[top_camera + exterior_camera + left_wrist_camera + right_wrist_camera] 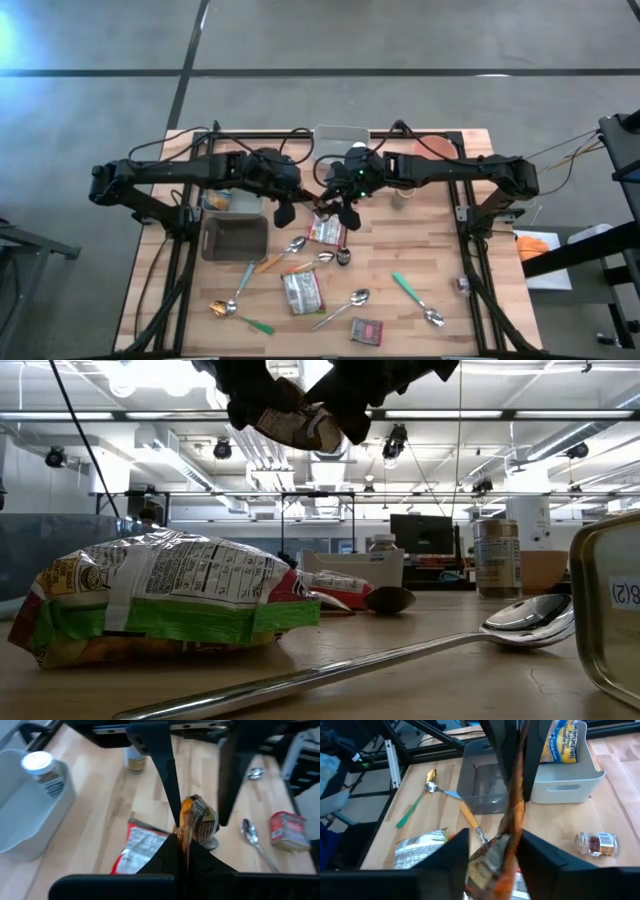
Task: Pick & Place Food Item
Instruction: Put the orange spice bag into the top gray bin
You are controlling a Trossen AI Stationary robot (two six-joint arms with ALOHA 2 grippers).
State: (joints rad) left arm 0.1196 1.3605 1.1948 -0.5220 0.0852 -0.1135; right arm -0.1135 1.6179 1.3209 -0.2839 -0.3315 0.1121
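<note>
Wooden table [430,250] holds scattered spoons and packets.

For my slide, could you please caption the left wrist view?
Left claw shut on a snack packet, held above the table.

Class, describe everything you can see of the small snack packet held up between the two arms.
The snack packet is a small crinkled foil pouch, orange and brown with dark print, hanging edge-on above the wooden table. The left pincer is shut on its edge. The right pincer sits around the other end with its fingers parted, so it looks like a handover in mid-air. Below it lies a red and white packet.
</note>
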